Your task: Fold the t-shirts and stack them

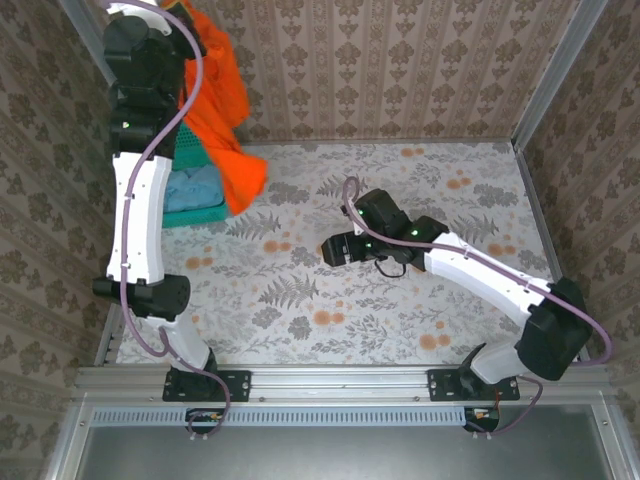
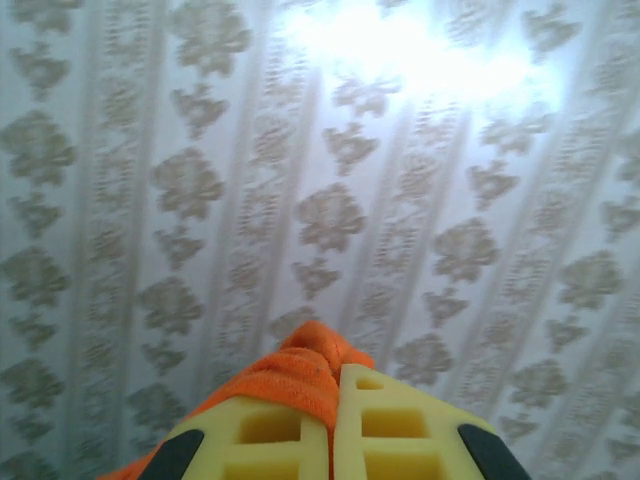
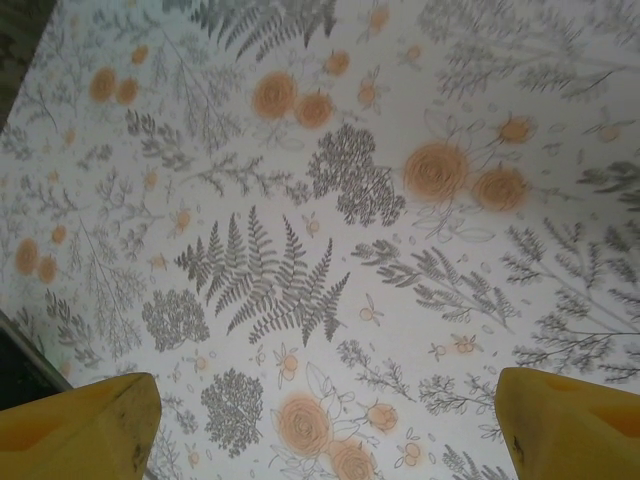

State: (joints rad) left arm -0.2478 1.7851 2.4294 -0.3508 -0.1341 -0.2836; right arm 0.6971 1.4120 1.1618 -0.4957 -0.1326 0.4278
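Damask-patterned walls (image 1: 400,60) enclose a table (image 1: 300,310) covered in fern-and-flower print.

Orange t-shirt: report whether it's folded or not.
Not folded: the orange t-shirt hangs crumpled from the raised left tool, whose pads pinch a bunch of it.

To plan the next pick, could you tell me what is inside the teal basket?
A crumpled light-blue t-shirt lies in the teal basket. The orange t-shirt held by the left gripper and the left arm cover the rest.
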